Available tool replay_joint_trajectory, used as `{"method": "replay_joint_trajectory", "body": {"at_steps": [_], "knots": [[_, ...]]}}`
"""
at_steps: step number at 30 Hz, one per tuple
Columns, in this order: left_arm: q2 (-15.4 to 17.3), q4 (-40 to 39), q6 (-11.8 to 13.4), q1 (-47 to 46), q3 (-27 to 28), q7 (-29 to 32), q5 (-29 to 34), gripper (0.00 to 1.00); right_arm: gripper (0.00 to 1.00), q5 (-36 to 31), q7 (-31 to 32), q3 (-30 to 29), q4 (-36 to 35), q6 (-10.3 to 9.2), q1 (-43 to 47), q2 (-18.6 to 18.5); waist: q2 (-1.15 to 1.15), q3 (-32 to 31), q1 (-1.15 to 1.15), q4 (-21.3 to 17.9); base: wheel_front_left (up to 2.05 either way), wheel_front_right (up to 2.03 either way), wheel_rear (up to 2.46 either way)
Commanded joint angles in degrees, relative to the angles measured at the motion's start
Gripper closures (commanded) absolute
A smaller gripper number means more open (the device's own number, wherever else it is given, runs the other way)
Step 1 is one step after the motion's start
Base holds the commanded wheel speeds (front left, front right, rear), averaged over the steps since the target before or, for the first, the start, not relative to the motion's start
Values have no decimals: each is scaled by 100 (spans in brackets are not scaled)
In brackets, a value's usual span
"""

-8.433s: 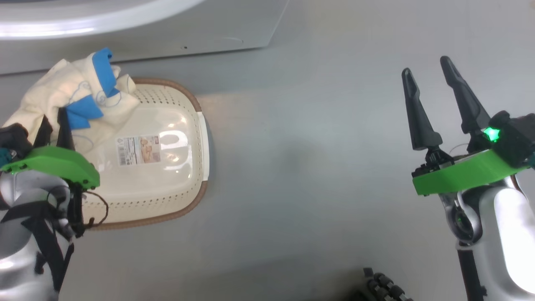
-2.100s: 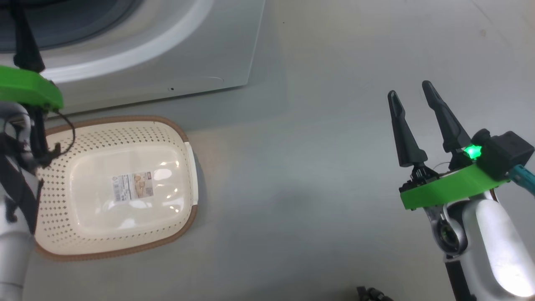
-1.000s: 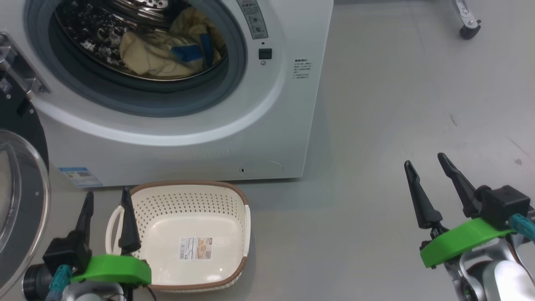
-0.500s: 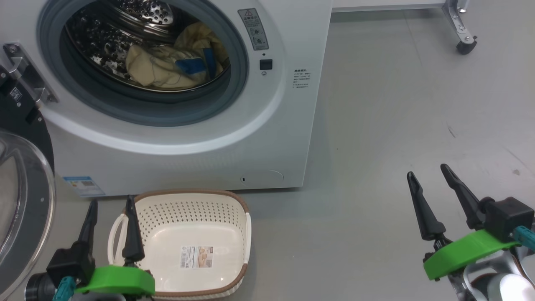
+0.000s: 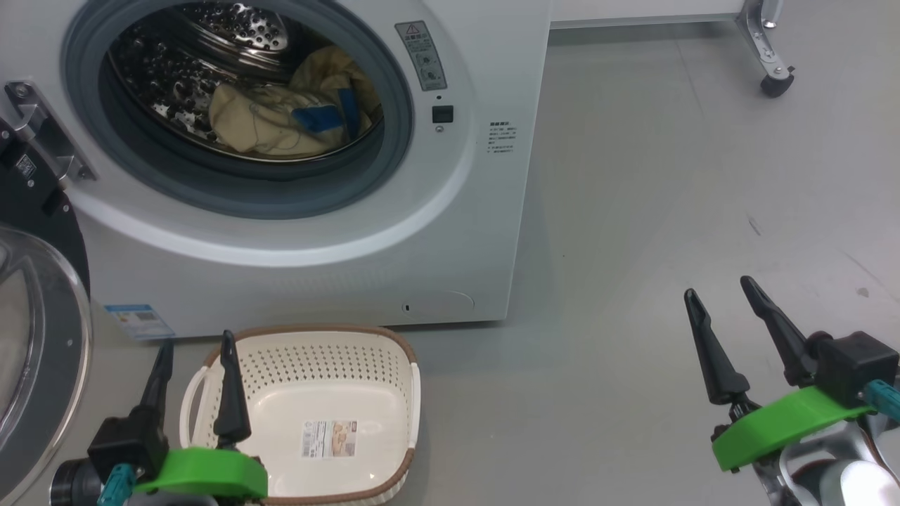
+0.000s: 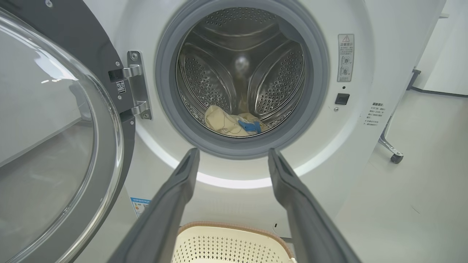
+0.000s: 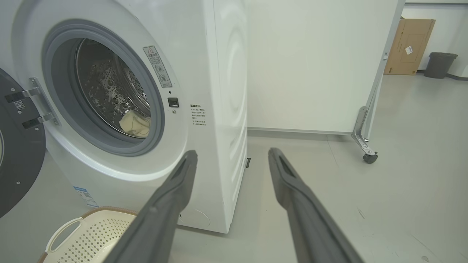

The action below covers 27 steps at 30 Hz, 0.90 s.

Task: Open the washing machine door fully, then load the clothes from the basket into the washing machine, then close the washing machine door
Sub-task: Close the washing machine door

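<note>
The clothes [image 5: 281, 123] lie in a loose heap at the bottom of the steel drum [image 5: 176, 70] of the washing machine [image 5: 337, 239]. The basket [image 5: 316, 362] stands emptied on the floor [image 5: 633, 211], just in front of the machine's lower front edge, so closing looks like the step left. The washing machine door [image 5: 39, 337] hangs swung wide open at the machine's left side, carried on a metal hinge [image 5: 42, 133], its clear bowl window facing out. It should handle as a stiff, fairly heavy slab that turns only about that hinge. The glossy rim and bulging glass are likely slippery, and the glass is the part to spare. The best place to press is probably the dark rim on the free edge, far from the hinge, pushed in a steady arc until the latch catches. The cloth is soft and light, and it lies well behind the grey gasket, so it seems unlikely to be pinched. The left hand [image 5: 196, 340] sits low by the basket's left handle, close to the door, its fingers spread, empty and aimed toward the drum mouth. The right hand [image 5: 718, 287] hovers well apart over bare floor to the machine's right, fingers likewise spread, holding nothing and pointing forward.
</note>
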Motion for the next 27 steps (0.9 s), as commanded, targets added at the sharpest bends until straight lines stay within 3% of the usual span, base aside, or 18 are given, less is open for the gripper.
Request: {"method": "replay_joint_trajectory", "body": {"at_steps": [1, 12, 27], "knots": [[136, -174, 53, -156, 205, 13, 38, 0, 0, 45, -39, 115, -164, -16, -122, -45, 0, -15, 0, -3, 0, 0, 0], [149, -205, 119, -139, 146, 18, 63, 0, 0, 59, -37, 107, -158, -16, -94, -45, 0, -67, 0, 13, -55, 55, 0], [195, -305, 147, -145, 135, 15, 5, 0, 0, 65, -41, 113, -163, -16, -96, -45, 0, -20, 0, -31, -167, 167, 0]]}}
